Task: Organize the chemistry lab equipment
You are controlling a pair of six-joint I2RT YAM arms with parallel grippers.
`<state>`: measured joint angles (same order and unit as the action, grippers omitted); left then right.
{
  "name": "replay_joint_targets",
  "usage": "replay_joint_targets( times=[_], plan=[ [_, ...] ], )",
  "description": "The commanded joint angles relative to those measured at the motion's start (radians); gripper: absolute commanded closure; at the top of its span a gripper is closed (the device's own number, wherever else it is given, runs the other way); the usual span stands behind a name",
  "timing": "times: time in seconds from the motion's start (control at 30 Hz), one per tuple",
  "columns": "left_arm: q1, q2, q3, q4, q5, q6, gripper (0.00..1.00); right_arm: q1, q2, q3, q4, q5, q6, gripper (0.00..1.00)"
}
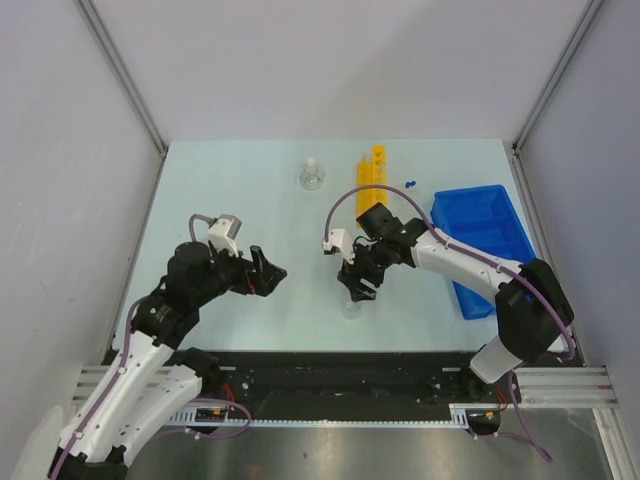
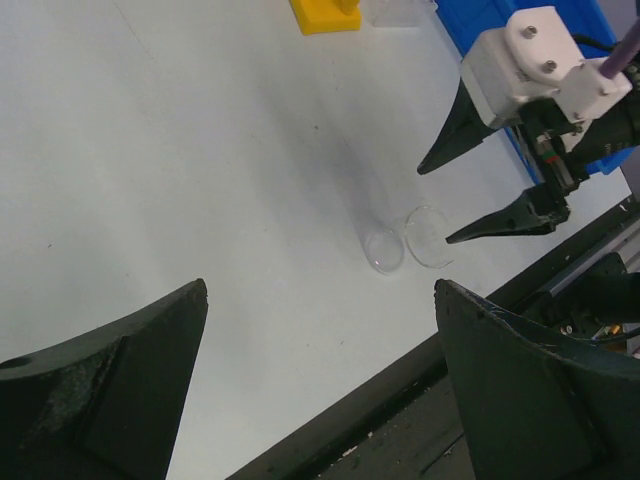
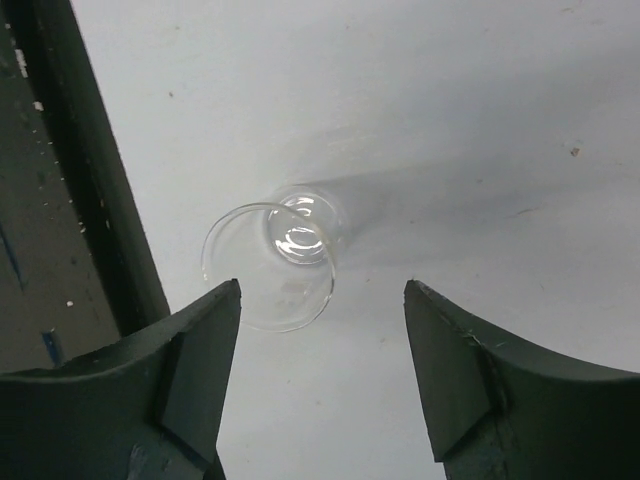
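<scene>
Clear beaker [image 3: 272, 262] faint overhead, sharp at right wrist; right claw [image 3: 322, 292], left claw [image 2: 320, 290] spread, empty.

flask [image 1: 312, 176] left of rack [image 1: 372, 172], bin [image 1: 487, 232] right

A lab test cell: pale table [image 1: 230, 190] boxed by grey panels [image 1: 60, 150] and aluminium framing [image 1: 120, 70], a yellow tube rack [image 1: 372, 172] at twelve o'clock.
</scene>
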<state>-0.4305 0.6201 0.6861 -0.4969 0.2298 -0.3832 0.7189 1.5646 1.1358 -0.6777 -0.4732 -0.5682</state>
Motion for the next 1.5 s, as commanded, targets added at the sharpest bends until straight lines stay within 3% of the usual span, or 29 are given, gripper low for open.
replay_joint_targets(
  times=[0.0, 0.3, 0.43, 0.6, 0.87, 1.2, 1.47],
  plan=[
    [0.009, -0.017, 0.001, 0.018, -0.01, 0.012, 0.0, 0.016, 0.032, 0.033, 0.056, 0.062, 0.051, 0.31],
    [0.01, -0.023, 0.001, 0.017, -0.012, 0.013, 0.0, 0.07, 0.078, 0.033, 0.056, 0.142, 0.018, 0.58],
    [0.009, -0.026, 0.001, 0.017, -0.012, 0.012, 0.0, 0.082, 0.077, 0.033, 0.056, 0.169, 0.008, 0.81],
    [0.01, -0.029, 0.0, 0.018, -0.012, 0.012, 0.0, 0.083, 0.038, 0.033, 0.03, 0.166, -0.018, 0.93],
    [0.01, -0.026, 0.0, 0.018, -0.009, 0.012, 0.0, -0.005, -0.084, 0.033, -0.057, 0.053, -0.071, 0.96],
    [0.01, -0.02, 0.0, 0.021, -0.003, 0.012, 0.0, -0.282, -0.238, 0.045, -0.135, -0.036, -0.107, 0.96],
    [0.01, -0.022, 0.0, 0.023, -0.003, 0.015, 0.0, -0.557, -0.226, 0.149, -0.169, -0.027, -0.118, 0.96]
  ],
)
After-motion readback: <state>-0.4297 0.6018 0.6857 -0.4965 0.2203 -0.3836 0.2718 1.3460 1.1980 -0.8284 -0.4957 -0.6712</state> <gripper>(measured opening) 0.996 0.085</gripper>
